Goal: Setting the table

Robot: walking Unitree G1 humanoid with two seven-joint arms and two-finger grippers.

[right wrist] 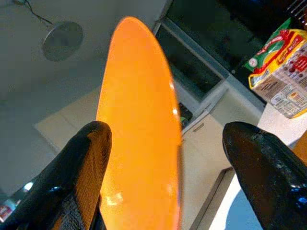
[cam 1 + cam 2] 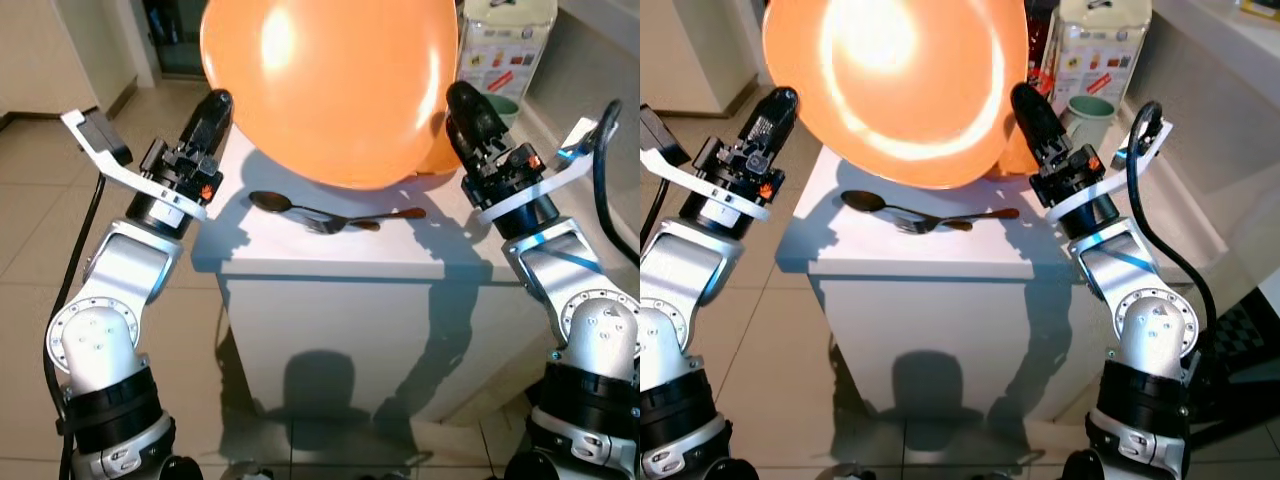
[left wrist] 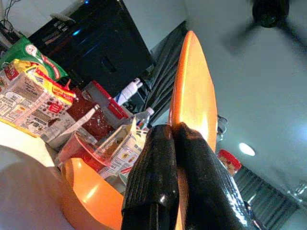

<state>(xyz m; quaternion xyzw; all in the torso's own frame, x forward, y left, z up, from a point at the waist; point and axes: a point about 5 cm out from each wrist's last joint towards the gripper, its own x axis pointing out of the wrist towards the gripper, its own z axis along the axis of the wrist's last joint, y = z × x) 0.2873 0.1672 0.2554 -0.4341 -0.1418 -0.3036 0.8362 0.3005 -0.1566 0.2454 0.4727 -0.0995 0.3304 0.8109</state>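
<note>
A large orange plate [image 2: 330, 80] is held up on edge above the white table [image 2: 300, 252], tilted toward me. My left gripper [image 2: 215, 108] is shut on its left rim; the left wrist view shows both black fingers [image 3: 158, 158] pinching the plate's edge [image 3: 192, 91]. My right gripper [image 2: 465, 105] stands open at the right rim, and in the right wrist view the plate's edge [image 1: 139, 120] sits between the spread fingers [image 1: 261, 163], close to one of them. On the table lie a dark spoon [image 2: 272, 201] and a brown-handled fork [image 2: 395, 214].
An orange bowl [image 3: 91, 196] stands behind the plate on the table. Cartons [image 2: 1102, 45], a green cup [image 2: 1090, 108] and snack packets [image 3: 29, 52] crowd the table's far side. A white counter [image 2: 1230, 110] runs along the right. Tiled floor surrounds the table.
</note>
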